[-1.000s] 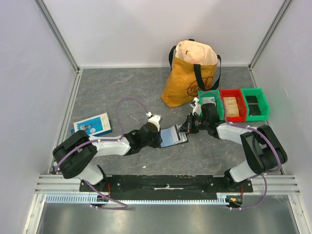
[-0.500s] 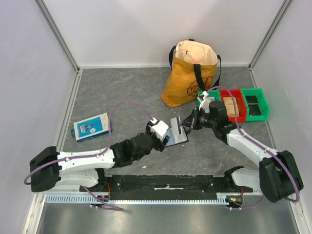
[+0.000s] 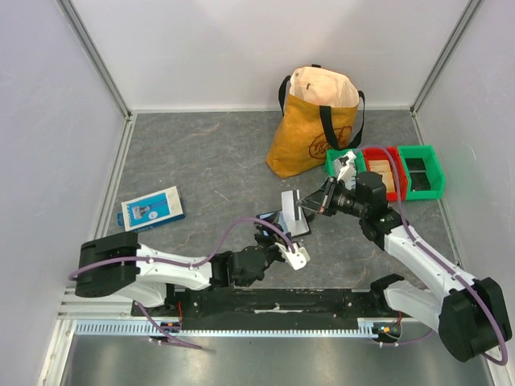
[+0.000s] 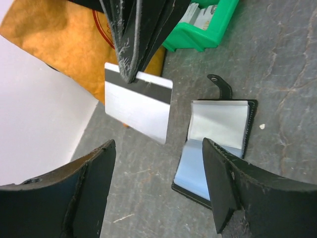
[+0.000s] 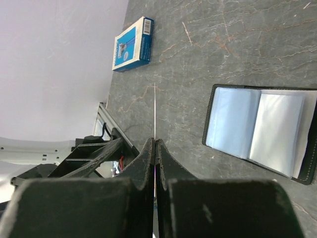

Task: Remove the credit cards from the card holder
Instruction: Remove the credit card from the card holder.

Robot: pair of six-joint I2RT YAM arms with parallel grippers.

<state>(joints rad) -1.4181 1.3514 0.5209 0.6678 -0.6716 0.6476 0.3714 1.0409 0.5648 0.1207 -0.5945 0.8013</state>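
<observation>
arms [image 3: 165, 271] — white shells, black joints | cables [image 3: 240, 223] purple | tool fingers [image 4: 237, 198] — black, scuffed

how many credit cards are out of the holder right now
1: the credit card, held aloft by the right gripper. More may be hidden in the sleeves of the open card holder.

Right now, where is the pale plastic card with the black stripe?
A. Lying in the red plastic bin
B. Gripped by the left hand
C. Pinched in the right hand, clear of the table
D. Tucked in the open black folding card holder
C: the pale plastic card with the black stripe hangs from the closed fingers of the right hand, while the open black folding card holder lies apart from it on the grey table.
</observation>
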